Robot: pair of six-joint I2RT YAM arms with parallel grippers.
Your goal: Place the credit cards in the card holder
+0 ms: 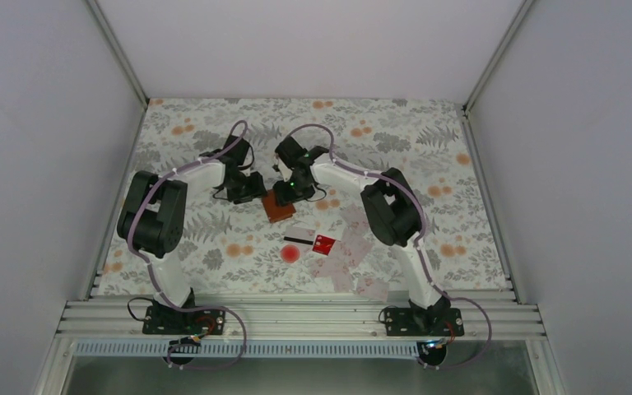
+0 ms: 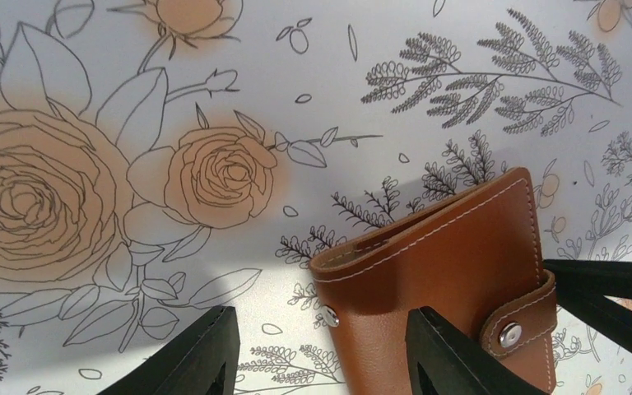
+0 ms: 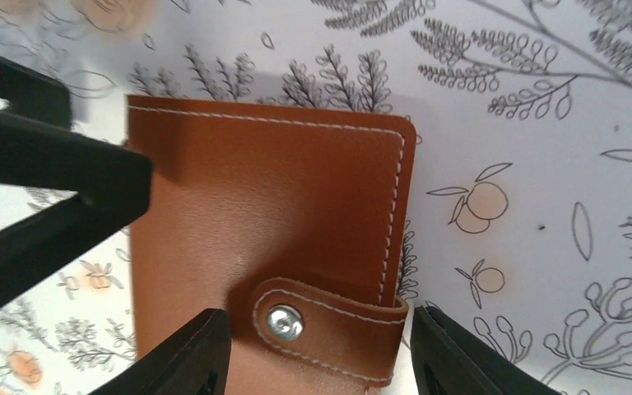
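Note:
The card holder (image 1: 279, 207) is a brown leather wallet lying closed on the floral cloth, its snap strap (image 3: 329, 325) fastened. Both grippers hover over it. My left gripper (image 2: 321, 362) is open and straddles one stitched edge of the card holder (image 2: 453, 271), one finger over the leather and the other over bare cloth. My right gripper (image 3: 321, 354) is open around the strap, and nothing is pinched between its fingers. The credit cards lie nearer the arm bases: a pale one with a black stripe (image 1: 299, 236), a red one (image 1: 324, 242) and pale ones (image 1: 352, 251).
A round red spot (image 1: 290, 253) sits on the cloth just in front of the cards. The left gripper's black fingers (image 3: 49, 181) reach into the right wrist view from the left. Grey walls enclose the table on three sides.

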